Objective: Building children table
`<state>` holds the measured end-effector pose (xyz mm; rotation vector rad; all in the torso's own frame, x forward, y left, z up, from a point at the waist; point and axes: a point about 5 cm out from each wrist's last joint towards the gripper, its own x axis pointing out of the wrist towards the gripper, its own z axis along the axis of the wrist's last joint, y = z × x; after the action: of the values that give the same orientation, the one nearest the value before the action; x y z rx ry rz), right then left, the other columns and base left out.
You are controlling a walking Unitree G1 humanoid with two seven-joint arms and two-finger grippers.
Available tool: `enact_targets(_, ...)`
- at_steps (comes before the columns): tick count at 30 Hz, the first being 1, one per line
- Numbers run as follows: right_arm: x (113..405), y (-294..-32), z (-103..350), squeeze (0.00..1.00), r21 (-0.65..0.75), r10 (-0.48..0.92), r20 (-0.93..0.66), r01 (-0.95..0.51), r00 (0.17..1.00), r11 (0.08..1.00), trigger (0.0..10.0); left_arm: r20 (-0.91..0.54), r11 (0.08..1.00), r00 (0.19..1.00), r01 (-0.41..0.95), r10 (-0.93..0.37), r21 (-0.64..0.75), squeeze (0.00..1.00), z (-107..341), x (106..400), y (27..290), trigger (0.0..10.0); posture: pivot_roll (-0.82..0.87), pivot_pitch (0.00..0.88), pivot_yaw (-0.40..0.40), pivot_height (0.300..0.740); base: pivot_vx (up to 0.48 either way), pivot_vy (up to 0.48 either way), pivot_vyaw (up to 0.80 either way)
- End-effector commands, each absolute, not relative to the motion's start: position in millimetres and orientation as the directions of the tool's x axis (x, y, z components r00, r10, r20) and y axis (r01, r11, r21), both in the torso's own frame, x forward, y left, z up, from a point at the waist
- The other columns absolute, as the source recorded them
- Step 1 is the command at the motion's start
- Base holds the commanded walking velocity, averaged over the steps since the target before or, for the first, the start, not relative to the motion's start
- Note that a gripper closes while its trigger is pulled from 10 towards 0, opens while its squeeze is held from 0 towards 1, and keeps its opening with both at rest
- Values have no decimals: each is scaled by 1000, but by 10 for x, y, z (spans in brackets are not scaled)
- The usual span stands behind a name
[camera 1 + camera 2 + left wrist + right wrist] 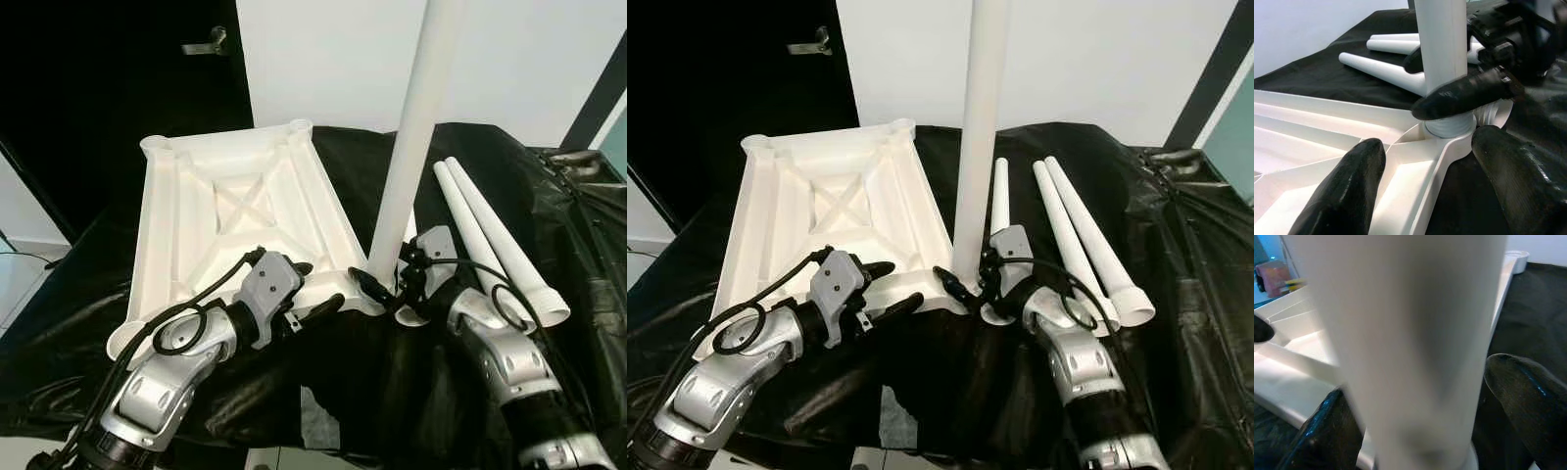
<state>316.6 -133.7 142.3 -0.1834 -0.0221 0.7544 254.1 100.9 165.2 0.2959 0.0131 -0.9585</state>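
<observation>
Tabletop (pixel 230 211) on black sheet (pixel 549 215)

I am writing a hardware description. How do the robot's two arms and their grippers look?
Both arms are silver, rounded metal segments with black joints near the base. Looping black cables run along each forearm to a grey boxy wrist housing. The left gripper and right gripper each have two long, glossy black fingers with rounded tips.

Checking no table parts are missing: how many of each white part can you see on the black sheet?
Tabletop, upside down: 1
Leg standing upright in a corner socket: 1
Loose legs lying on the sheet: 3
Total: 5 parts
</observation>
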Motion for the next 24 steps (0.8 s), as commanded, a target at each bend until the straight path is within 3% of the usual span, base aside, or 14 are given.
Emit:
enact_targets(1,3174,-1307,1390,0,-175,717,-64,-715,694,677,10000,-157,507,551,826,-820,246,0,1658,2528,1026,10000,100,0,-6,740,0,0,0)
enact_targets(2,3195,-1279,1388,0,-181,738,-76,-737,671,651,9608,-157,507,550,826,-821,246,0,1659,2523,1022,10000,102,0,-6,740,0,0,0)
enact_targets(3,3210,-1257,1384,0,-189,751,-89,-752,654,632,6275,-156,506,548,827,-821,245,0,1661,2518,1017,10000,105,0,-7,740,0,0,0)
enact_targets(4,3210,-1257,1384,0,-189,751,-89,-752,654,632,6275,-156,506,548,827,-821,245,0,1661,2518,1017,10000,105,0,-7,740,0,0,0)
enact_targets(5,3222,-1240,1375,0,-196,773,-104,-775,626,601,1922,-157,504,548,827,-822,247,0,1663,2513,1017,10000,108,0,-10,740,0,0,0)
enact_targets(7,3222,-1240,1375,0,-196,773,-104,-775,626,601,1922,-157,504,548,827,-822,247,0,1663,2513,1017,10000,108,0,-10,740,0,0,0)
enact_targets(8,3223,-1242,1371,0,-195,774,-108,-777,623,598,0,-157,505,548,827,-821,247,0,1664,2512,1019,10000,111,0,-12,740,0,0,0)
enact_targets(14,3174,-1302,1305,0,-162,778,-114,-784,618,599,0,-157,514,556,823,-816,243,0,1659,2493,1030,10000,114,0,-20,740,0,0,0)
enact_targets(24,3058,-1302,1180,0,-140,652,-105,-660,751,738,0,-157,506,547,829,-822,238,0,1641,2487,993,10000,98,0,-21,740,0,0,0)
